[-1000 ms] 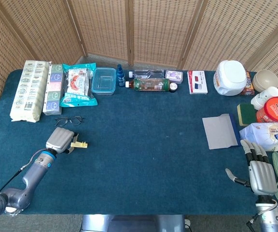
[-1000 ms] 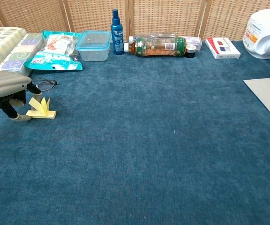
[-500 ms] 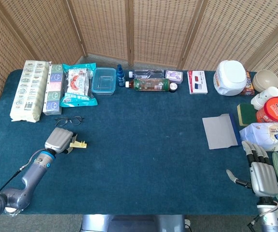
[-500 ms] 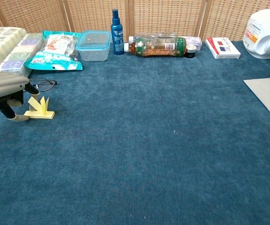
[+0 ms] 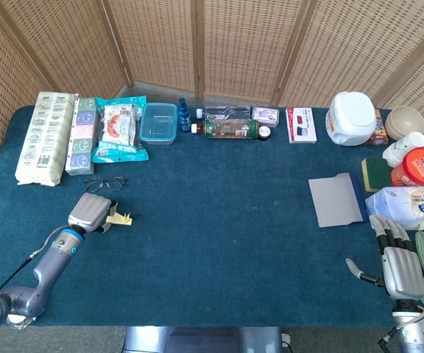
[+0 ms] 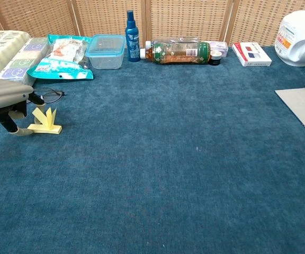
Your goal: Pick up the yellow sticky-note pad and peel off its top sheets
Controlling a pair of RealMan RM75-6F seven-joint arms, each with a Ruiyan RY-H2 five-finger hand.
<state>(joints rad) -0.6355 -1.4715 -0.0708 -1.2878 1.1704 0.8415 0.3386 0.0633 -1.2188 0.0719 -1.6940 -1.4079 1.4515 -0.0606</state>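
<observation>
The yellow sticky-note pad [image 6: 45,126] lies on the blue cloth at the left, with several top sheets fanned upright. In the head view the yellow sticky-note pad [image 5: 121,219] pokes out to the right of my left hand [image 5: 92,212]. My left hand [image 6: 5,98] arches over the pad's left end. Its thumb tip touches the pad's left edge at cloth level, and a dark finger reaches the upright sheets from above. My right hand [image 5: 399,262] is held raised at the front right corner, fingers spread and holding nothing. The chest view does not show it.
Glasses [image 5: 105,182] lie just behind the left hand. Snack packs [image 5: 116,131], a clear box [image 5: 158,122], bottles [image 5: 228,129] and a white jug [image 5: 352,118] line the back edge. A grey sheet [image 5: 336,200], a tissue pack [image 5: 417,206] and tubs crowd the right side.
My left hand has shifted slightly left, and the pad slid left with it. My right hand has drawn back a little toward the front edge.
</observation>
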